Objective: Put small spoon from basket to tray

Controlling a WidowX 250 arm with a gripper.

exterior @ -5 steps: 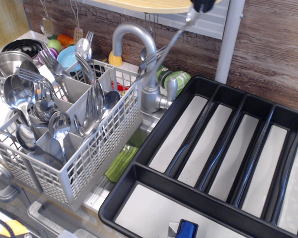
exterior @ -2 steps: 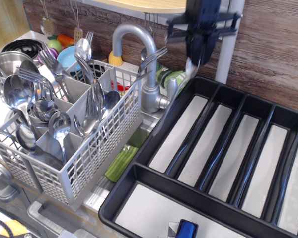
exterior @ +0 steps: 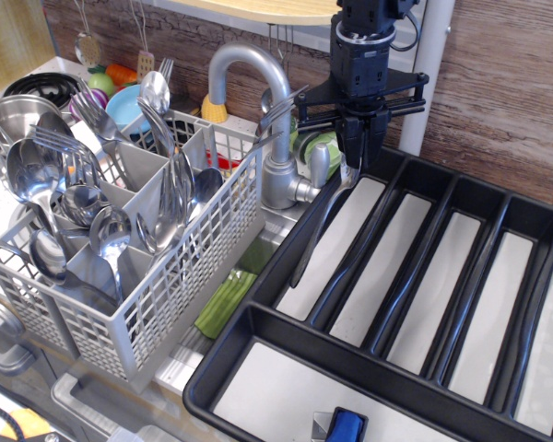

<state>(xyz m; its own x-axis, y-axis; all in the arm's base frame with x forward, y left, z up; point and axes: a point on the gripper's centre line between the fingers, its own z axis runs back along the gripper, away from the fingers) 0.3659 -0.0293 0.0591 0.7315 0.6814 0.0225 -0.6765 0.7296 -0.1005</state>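
The small spoon (exterior: 324,214) is a slim strip of shiny steel, long and thin in the handle. It hangs slanted, its upper end pinched at the gripper (exterior: 355,164) and its lower end reaching down over the left rim of the tray (exterior: 286,345), above the leftmost long compartment. Whether its tip touches the tray cannot be told. The gripper is black and boxy, with short dark fingers pressed together on the spoon's upper end; a thin crossbar sticks out to either side of its body.

The tray is black plastic with smooth, raised dividers that form long parallel compartments, each with a pale grey, matte bottom. A wider cross compartment runs along its near edge.

To the left stands the basket (exterior: 194,285), light grey plastic with grid-mesh walls and square compartments. It is packed with upright steel cutlery: wide-bowled spoons (exterior: 109,230) with mirror-bright bowls, and forks (exterior: 55,143) with tines pointing up.

Between the basket and the tray rises a curved grey metal faucet (exterior: 253,78) with a dull brushed finish and a rounded base. A green ribbed object (exterior: 226,304) lies low in the gap between the basket and the tray. Behind the basket sit a blue bowl (exterior: 124,106) and a steel pot (exterior: 9,115). The back wall (exterior: 507,83) is dark brown wood with rough grain.
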